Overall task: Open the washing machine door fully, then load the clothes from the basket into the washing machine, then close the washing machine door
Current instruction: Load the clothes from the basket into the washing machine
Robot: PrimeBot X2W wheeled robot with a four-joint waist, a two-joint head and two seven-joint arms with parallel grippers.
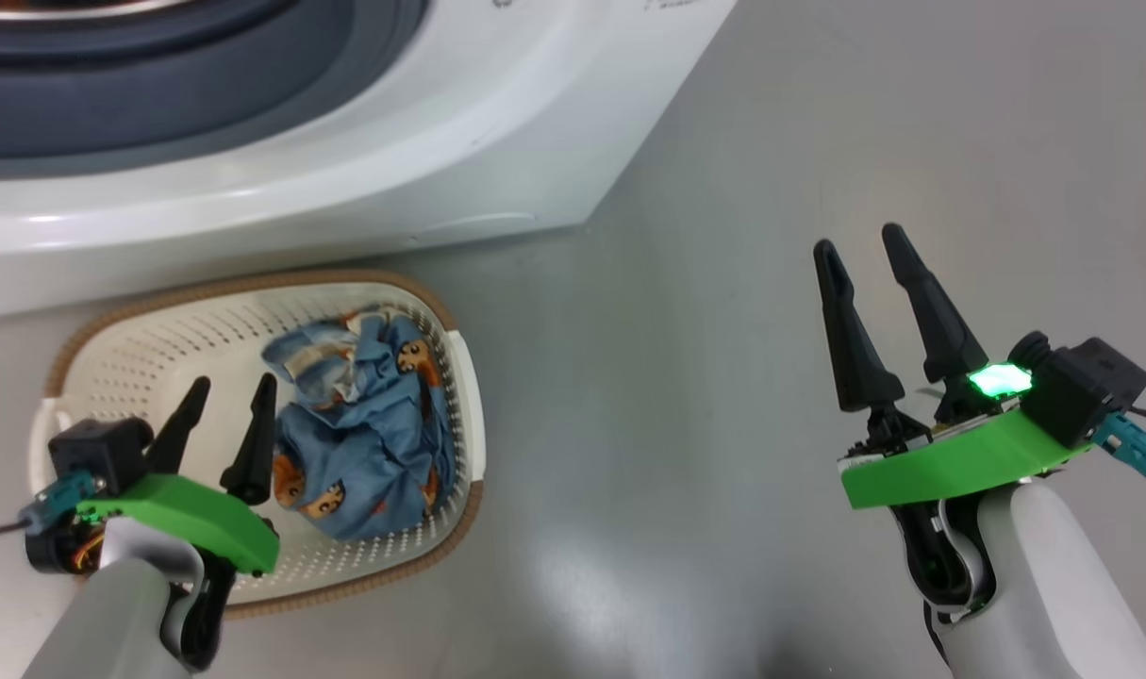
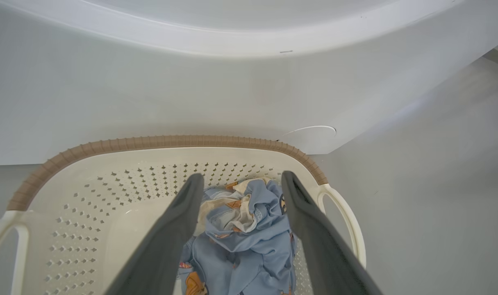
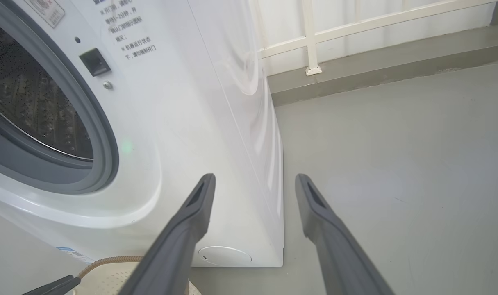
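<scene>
- I judge this the loading step: the washing machine (image 1: 346, 170) shows its drum mouth uncovered at 11 o'clock.
- The clothes (image 1: 365, 424) lie bunched in the basket (image 1: 252, 279) at 8 o'clock.
- Left jaws stand apart above them; right jaws stand apart at 3 o'clock, holding nothing.
- Next move: lower the left jaws and close them on fabric.
- Grey floor (image 1: 686, 424), with a white railing (image 3: 310, 41) beyond.

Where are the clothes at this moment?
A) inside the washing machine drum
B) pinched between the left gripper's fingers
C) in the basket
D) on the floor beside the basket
C: the clothes lie bunched inside the basket, while the left gripper is open and grips nothing.
</scene>
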